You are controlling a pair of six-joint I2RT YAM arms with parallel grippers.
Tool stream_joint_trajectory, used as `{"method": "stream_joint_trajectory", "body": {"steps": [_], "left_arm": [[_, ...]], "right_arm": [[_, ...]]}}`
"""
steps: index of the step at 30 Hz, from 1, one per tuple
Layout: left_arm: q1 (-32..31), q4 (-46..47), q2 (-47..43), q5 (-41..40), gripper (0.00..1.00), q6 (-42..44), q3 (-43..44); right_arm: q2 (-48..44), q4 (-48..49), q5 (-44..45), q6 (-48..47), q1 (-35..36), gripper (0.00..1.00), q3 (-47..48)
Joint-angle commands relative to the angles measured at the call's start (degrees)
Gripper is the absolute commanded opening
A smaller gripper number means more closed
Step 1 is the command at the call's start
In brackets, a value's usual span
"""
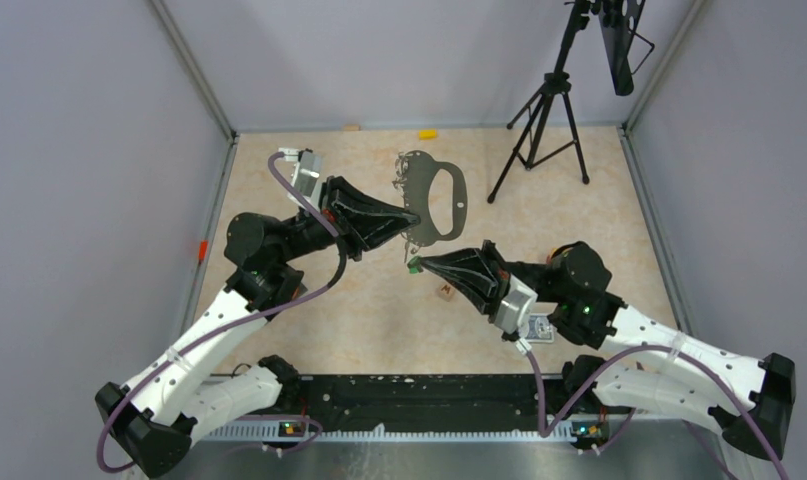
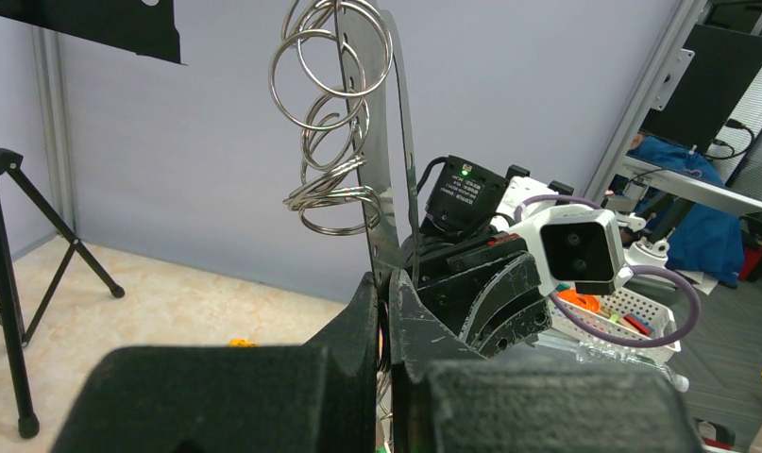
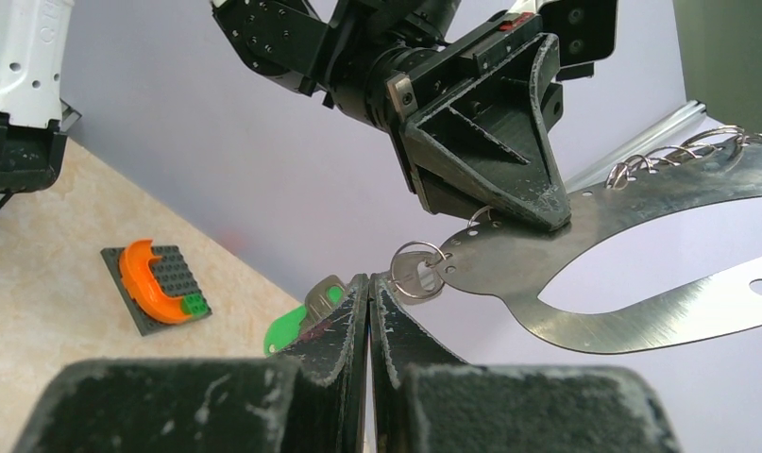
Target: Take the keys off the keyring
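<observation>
The keyring (image 1: 449, 200) is a flat grey D-shaped plate held above the table. My left gripper (image 1: 411, 215) is shut on its edge; in the left wrist view the plate (image 2: 388, 160) rises from the closed jaws (image 2: 388, 294), with several split rings (image 2: 330, 104) hanging on it. My right gripper (image 1: 419, 264) is shut just below the plate. In the right wrist view its tips (image 3: 369, 283) pinch the green-headed key (image 3: 290, 327), whose head sticks out to the left. A silver key (image 3: 416, 274) hangs on a split ring from a hole in the plate (image 3: 584, 274), touching the tips.
A black tripod (image 1: 539, 130) stands at the back right. A small brown cube (image 1: 445, 292) lies on the table under the right gripper. A grey brick plate with an orange piece (image 3: 155, 283) lies near the left arm. A yellow piece (image 1: 428, 133) lies by the back wall.
</observation>
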Motion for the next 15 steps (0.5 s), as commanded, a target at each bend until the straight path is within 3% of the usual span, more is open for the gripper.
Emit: {"method": "stream_joint_trajectory", "body": {"steps": [1,4,7,15], "left_arm": [[0.04,2.14,-1.05,-0.16,0.0,0.34,2.83],[0.1,2.14,-1.02,-0.18,0.0,0.51,2.97],[0.1,2.14,-0.98,-0.12,0.0,0.64,3.1],[0.06,2.21,-0.85,-0.23,0.0,0.86,2.93]], "right_arm": [[-1.44,3.15,-0.21,1.89,0.74,0.02,0.6],[-2.07,6.51,0.87,4.11,0.67,0.18,-1.19],[-2.22,8.01,1.22,5.89,0.66,0.25,-2.05],[-1.25,9.92,0.85,9.74,0.67,0.27,-3.03]]}}
